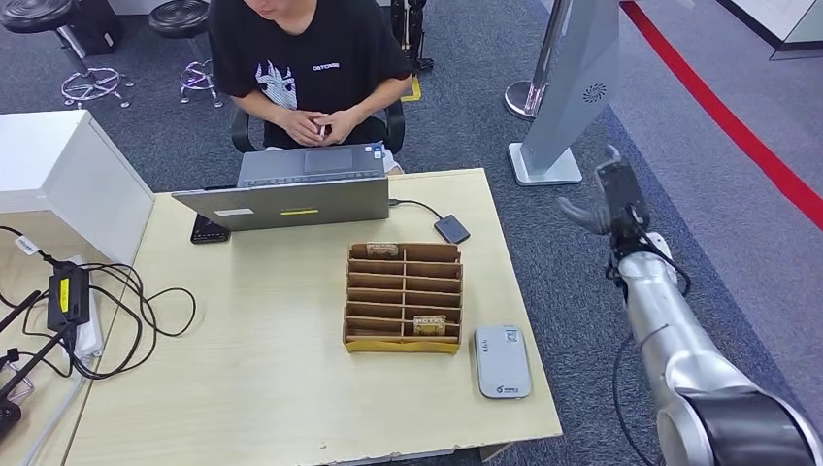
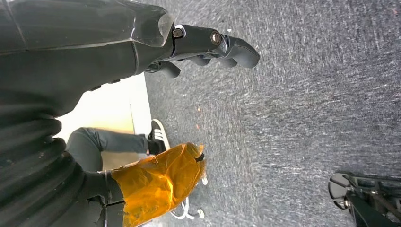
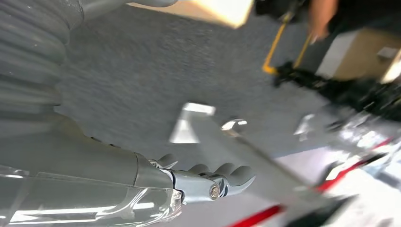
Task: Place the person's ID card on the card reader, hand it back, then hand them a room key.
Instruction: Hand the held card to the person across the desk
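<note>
Your right hand (image 1: 600, 199) is raised over the carpet off the right edge of the table (image 1: 291, 388), well apart from everything on it. Fingers apart, lightly curled, nothing in them; the right wrist view (image 3: 208, 182) confirms, though it's blurred

Left hand (image 2: 208, 47) hangs over grey carpet, fingers curled loosely, holding nothing

Cardboard organiser (image 1: 403, 296) sits right of table centre, two columns of slots. A tan key card (image 1: 430, 323) lies in a slot on the right column near the front edge, lettering on it too small to read. Another card-like piece (image 1: 381, 249) is in the rearmost left slot. The other slots look bare as far as you can see

Card reader (image 1: 502, 361): grey-white slab just right of the organiser's front corner, near the table's front right corner, long axis running front to back, nothing on top

ID card (image 1: 321, 127): a small pale thing between the person's (image 1: 311, 58) hands, off the table's far edge behind the laptop (image 1: 296, 194). Too small to tell its long axis or facing

Laptop sits open at the far edge, screen back toward you. A cable runs from it to a small dark box (image 1: 451, 229) beyond the organiser. Black phone-like thing (image 1: 209, 231) at the laptop's left corner. Loose black cables (image 1: 126, 311) along the left edge
</note>
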`<state>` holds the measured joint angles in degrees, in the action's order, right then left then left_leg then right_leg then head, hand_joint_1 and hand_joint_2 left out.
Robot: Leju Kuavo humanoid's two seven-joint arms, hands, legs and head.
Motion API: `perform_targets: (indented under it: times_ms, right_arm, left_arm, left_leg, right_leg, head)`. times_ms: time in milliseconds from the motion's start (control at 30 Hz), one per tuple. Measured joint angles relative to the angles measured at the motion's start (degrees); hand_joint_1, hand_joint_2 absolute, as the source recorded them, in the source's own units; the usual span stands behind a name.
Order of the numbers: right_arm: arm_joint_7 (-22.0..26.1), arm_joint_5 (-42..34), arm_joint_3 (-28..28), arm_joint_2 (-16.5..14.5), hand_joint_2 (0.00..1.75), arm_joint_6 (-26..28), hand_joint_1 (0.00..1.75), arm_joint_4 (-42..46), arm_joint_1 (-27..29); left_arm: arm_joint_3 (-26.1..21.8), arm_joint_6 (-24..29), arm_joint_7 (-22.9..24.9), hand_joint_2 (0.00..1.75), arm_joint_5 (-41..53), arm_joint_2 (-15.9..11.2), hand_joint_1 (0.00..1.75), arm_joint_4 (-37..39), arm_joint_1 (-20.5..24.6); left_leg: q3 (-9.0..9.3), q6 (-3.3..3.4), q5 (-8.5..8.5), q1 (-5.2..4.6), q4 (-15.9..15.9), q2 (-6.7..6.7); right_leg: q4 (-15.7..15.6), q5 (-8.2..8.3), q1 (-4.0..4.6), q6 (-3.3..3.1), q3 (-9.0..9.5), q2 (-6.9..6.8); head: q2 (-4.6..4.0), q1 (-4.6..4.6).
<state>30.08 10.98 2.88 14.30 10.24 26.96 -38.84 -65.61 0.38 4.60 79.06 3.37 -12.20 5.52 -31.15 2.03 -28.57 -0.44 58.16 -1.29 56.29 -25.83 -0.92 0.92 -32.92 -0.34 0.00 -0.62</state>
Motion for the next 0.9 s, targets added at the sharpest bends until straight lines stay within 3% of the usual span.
perform_targets:
  times_ms: [133, 267, 533, 667, 900]
  right_arm:
    - [1.3, -6.1, -8.7, 2.5, 1.75, -3.5, 0.0, -1.9, 7.6]
    - [1.6, -11.7, -17.0, 3.0, 1.75, -8.1, 0.0, -4.1, 13.9]
    - [-3.2, -19.5, -29.6, 2.3, 1.75, -16.2, 0.0, -9.3, 23.3]
    - [-9.0, -18.8, -33.1, 0.6, 1.75, -14.9, 0.0, -11.4, 27.2]
    - [-27.4, -12.3, -33.2, -3.5, 1.75, -8.2, 0.0, -14.9, 32.5]
  left_arm:
    - [-0.5, 0.3, 0.0, 1.75, -0.7, -0.1, 0.0, 0.0, 0.0]
    - [-1.0, 0.7, 0.0, 1.75, -1.4, -0.1, 0.0, 0.0, -0.1]
    - [-2.0, 1.1, -0.4, 1.75, -2.6, -0.1, 0.0, 0.0, -0.1]
    - [-2.2, 1.2, -0.4, 1.75, -2.8, -0.2, 0.0, 0.0, 0.0]
    - [-2.5, 1.1, -0.4, 1.75, -1.7, -0.3, 0.0, 0.0, 0.1]
  left_leg:
    - [0.02, 0.14, -0.11, 0.0, 0.0, 0.05]
    - [0.0, 0.16, -0.16, 0.0, 0.0, 0.09]
    - [0.06, 0.16, -0.2, 0.02, -0.1, 0.04]
    - [0.1, 0.11, -0.27, 0.03, -0.1, 0.1]
    - [0.12, 0.09, -0.28, 0.04, -0.1, 0.19]
  right_leg:
    - [0.0, -0.07, -0.01, 0.08, -0.01, 0.07]
    - [0.0, -0.12, -0.01, 0.11, -0.03, 0.1]
    - [0.0, -0.26, -0.01, 0.13, 0.07, 0.02]
    - [0.0, -0.29, -0.01, 0.11, 0.07, 0.1]
    - [0.0, -0.32, 0.0, 0.11, 0.08, 0.15]
  head:
    - [0.0, -0.01]
    - [0.0, -0.01]
    - [0.0, -0.02]
    - [0.0, -0.02]
    - [0.0, -0.01]
